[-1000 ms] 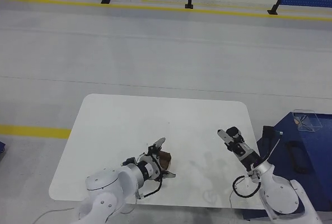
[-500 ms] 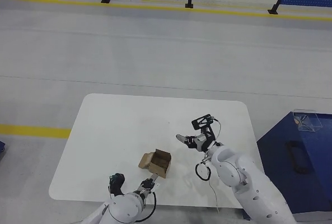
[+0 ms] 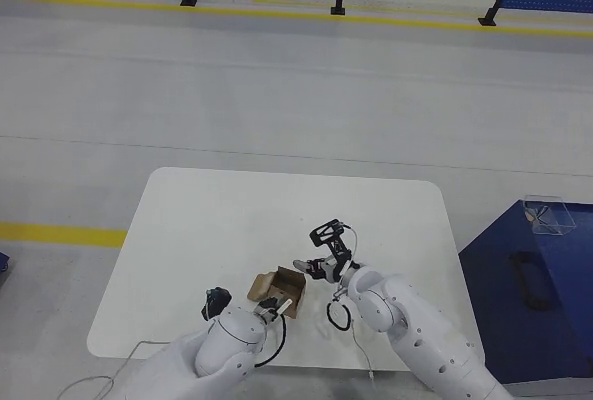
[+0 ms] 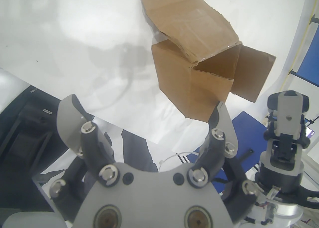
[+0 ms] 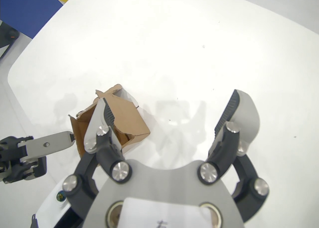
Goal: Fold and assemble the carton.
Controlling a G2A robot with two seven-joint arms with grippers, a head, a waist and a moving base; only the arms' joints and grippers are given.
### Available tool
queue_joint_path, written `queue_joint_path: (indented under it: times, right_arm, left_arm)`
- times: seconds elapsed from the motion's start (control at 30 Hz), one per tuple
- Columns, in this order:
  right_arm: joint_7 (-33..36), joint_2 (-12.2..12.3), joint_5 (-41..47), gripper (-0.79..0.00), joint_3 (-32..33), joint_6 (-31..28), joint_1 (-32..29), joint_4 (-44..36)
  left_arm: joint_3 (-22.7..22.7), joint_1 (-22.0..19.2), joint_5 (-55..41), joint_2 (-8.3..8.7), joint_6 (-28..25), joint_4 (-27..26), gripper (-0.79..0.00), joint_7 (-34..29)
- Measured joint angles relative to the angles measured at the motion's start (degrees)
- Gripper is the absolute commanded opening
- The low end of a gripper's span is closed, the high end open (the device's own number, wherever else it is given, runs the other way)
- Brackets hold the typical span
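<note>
Left jaws are spread wide and holding nothing, one fingertip (image 4: 220, 112) right at a corner of the carton (image 3: 281, 287). Whether it touches or is just short, I cannot tell. Right jaws are wide open too, and empty, hanging just beside the carton at its 2 o'clock.

And what a switch in one second! The left arm has moved off the carton, pulled back to the near edge and come in again at the carton's 6 o'clock. The right arm has swung across from the far side to close in.

The carton sits toward 6 o'clock on the counter (image 3: 206, 215), where it was half a second ago. It stands half-raised with its top open and one flap (image 4: 251, 72) splayed outward.

My read: both arms are now placed to brace the carton and press flaps shut, with the folding not yet done.
</note>
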Motion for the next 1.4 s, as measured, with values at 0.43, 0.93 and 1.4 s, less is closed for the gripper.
queue_joint_path:
  times: [0.43, 0.93, 1.4]
  right_arm:
    - [2.04, -2.61, -2.46, 0.000, -4.63, 1.28, 2.19, 5.31]
    - [-1.89, -4.38, -4.44, 0.000, -4.04, 2.24, 3.52, 6.88]
    - [-6.57, -4.37, -3.47, 0.000, -0.58, 4.05, 0.45, 3.56]
  left_arm:
    - [8.19, -10.02, -11.52, -0.94, 0.00, 8.33, 0.000, 2.38]
    - [6.11, -8.44, -13.17, 0.22, -4.94, 1.51, 0.000, 7.20]
    - [0.81, -3.68, -9.70, 1.47, -13.31, -5.08, 0.000, 6.82]
